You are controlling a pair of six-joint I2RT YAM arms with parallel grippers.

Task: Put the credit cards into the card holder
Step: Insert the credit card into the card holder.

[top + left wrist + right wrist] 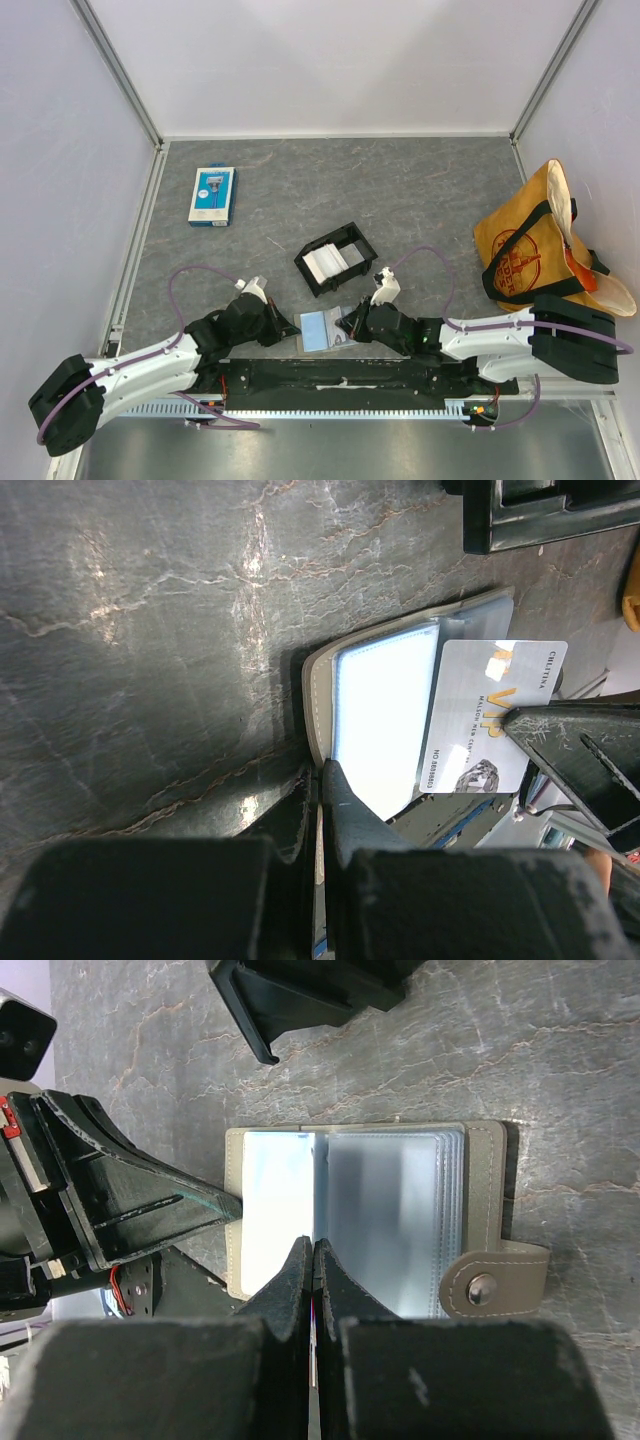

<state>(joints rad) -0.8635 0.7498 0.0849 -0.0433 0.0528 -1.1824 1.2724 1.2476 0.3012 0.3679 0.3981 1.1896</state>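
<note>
- two grippers work low over the grey table (400, 190), close to the arm bases. the left gripper (320, 780) has its fingers pressed together on the near edge of the holder's cover, as far as its own camera shows. the right gripper (313, 1255) is clamped on one card, seen edge-on between its fingers.
- the black tray (364, 238) sits just beyond them, with the other white cards (327, 262) stacked inside.
- the card holder (385, 1210) lies open and flat between the two grippers. expect it to be light and floppy, with a thin cover and slick clear pockets that lie shut. pin it at the cover edge, clear of the pocket mouths and the snap tab (485, 1285).
- the held card (490, 715), silver with gold "vip" lettering, hangs partly over the open pages and is not in a pocket yet. it looks thin, stiff and slippery. grip it by one edge so the free edge leads into a pocket mouth, and don't squeeze it into a bow.
</note>
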